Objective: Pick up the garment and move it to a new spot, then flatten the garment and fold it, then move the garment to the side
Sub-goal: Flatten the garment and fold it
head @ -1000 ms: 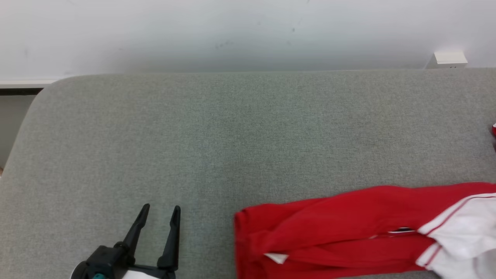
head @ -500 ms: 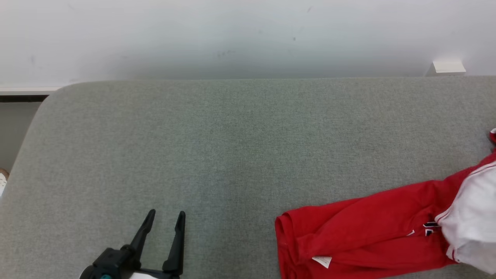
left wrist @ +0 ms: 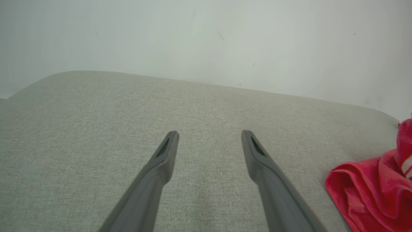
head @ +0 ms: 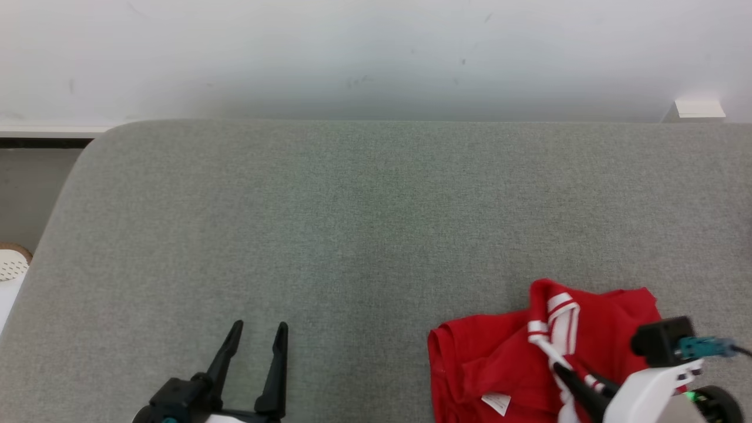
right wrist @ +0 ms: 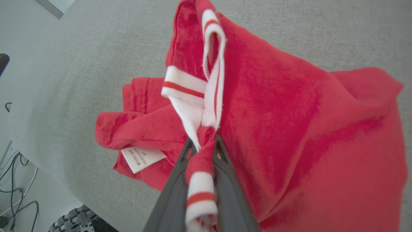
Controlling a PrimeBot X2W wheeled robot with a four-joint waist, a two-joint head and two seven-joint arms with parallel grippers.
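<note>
The red garment (head: pixel 499 364) with white, red-striped trim lies bunched at the lower right of the grey cushion (head: pixel 364 223). My right gripper (head: pixel 561 371) is shut on its striped trim (right wrist: pixel 201 190), the cloth pinched between the two dark fingers, and the garment (right wrist: pixel 289 129) drapes away from the grip. A white care label (right wrist: pixel 141 158) shows on its folded edge. My left gripper (head: pixel 257 332) stands open at the lower left with nothing between its fingers (left wrist: pixel 167 151), well left of the garment (left wrist: pixel 370 193).
A white wall (head: pixel 376 53) rises behind the cushion, with a small white block (head: pixel 699 108) at the back right. The cushion's rounded left edge (head: pixel 53 205) drops to the floor, where a pale round object (head: pixel 12 264) sits. Cables (right wrist: pixel 13 190) lie on the floor.
The garment, stretched long toward the right before, has been drawn in and bunched up at the lower right. My right gripper has come into view holding it. The camera shifted slightly.
</note>
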